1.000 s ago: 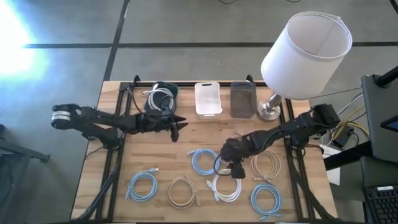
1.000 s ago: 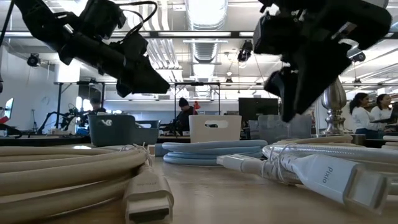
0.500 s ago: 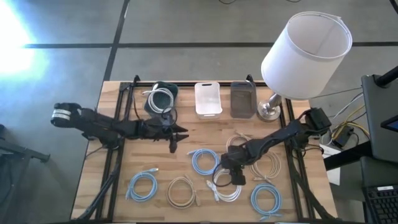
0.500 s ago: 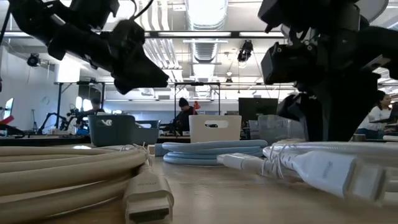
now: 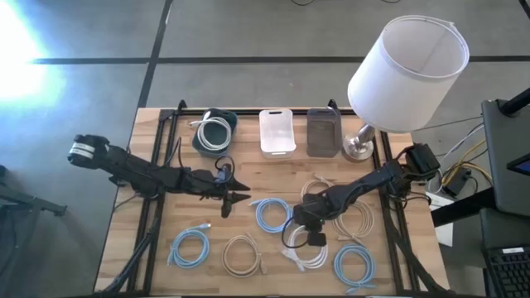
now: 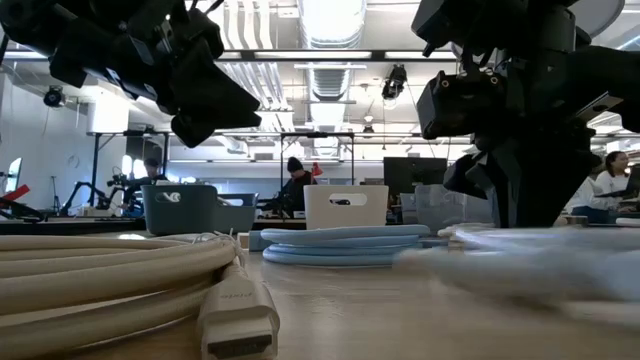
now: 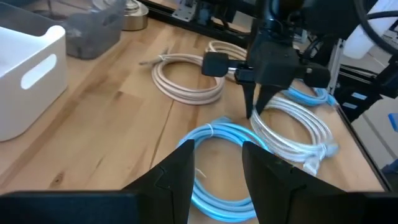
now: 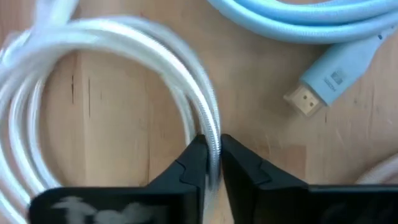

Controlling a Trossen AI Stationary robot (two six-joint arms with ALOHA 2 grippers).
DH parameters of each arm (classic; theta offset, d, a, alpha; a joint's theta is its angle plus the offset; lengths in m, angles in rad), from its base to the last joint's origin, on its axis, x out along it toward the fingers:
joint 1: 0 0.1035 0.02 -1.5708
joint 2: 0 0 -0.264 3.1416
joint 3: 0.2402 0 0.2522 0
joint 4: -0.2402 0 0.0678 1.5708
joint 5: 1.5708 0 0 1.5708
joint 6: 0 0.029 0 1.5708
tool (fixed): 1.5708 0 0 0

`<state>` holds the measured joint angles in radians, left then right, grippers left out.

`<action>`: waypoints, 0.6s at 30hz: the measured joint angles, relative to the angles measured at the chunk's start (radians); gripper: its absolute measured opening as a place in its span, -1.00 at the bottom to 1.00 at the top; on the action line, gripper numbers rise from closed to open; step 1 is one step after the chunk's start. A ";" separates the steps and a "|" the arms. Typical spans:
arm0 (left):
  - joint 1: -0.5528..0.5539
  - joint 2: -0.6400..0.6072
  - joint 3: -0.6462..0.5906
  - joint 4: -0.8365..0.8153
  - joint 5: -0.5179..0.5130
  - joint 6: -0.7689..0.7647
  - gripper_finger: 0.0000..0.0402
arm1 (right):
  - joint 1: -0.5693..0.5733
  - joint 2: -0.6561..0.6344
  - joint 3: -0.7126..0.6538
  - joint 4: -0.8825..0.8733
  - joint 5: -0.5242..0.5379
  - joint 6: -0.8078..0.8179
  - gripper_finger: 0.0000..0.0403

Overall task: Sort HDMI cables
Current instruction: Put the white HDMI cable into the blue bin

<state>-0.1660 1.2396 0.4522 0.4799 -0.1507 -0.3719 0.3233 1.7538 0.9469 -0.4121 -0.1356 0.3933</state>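
The right gripper (image 8: 211,163) has just clenched on the white cable coil (image 5: 302,251) at the table's near centre-right, so lifting it toward a bin can follow; the left gripper (image 5: 234,198) hovers released, left of the blue coil (image 5: 272,214)

You have a wooden table (image 5: 265,170) carrying three bins along its far edge: a dark bin (image 5: 215,131) with a white coil inside, a white bin (image 5: 277,132) and a grey bin (image 5: 324,132), then a lamp (image 5: 361,147). On the bare wood lie light blue coils (image 5: 272,214) (image 5: 190,247) (image 5: 354,266), beige coils (image 5: 241,254) (image 5: 354,218) (image 5: 313,187) and a white coil (image 5: 302,252).
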 joint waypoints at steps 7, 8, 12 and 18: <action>-0.005 0.000 0.000 0.034 -0.004 -0.032 -0.31 | 0.002 -0.062 0.046 0.000 0.025 -0.014 -0.92; -0.005 0.000 0.000 0.041 -0.004 -0.033 -0.31 | 0.002 -0.067 0.048 -0.004 0.040 -0.024 -0.92; -0.006 0.000 0.000 0.071 -0.004 -0.033 -0.31 | 0.002 -0.084 0.067 -0.002 0.127 -0.110 -0.92; -0.007 0.000 0.000 0.109 -0.004 -0.041 -0.31 | -0.001 -0.083 0.105 -0.002 0.284 -0.222 -0.93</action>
<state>-0.1726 1.2396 0.4526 0.5884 -0.1549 -0.4134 0.3223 1.6711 1.0517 -0.4139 0.1479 0.1715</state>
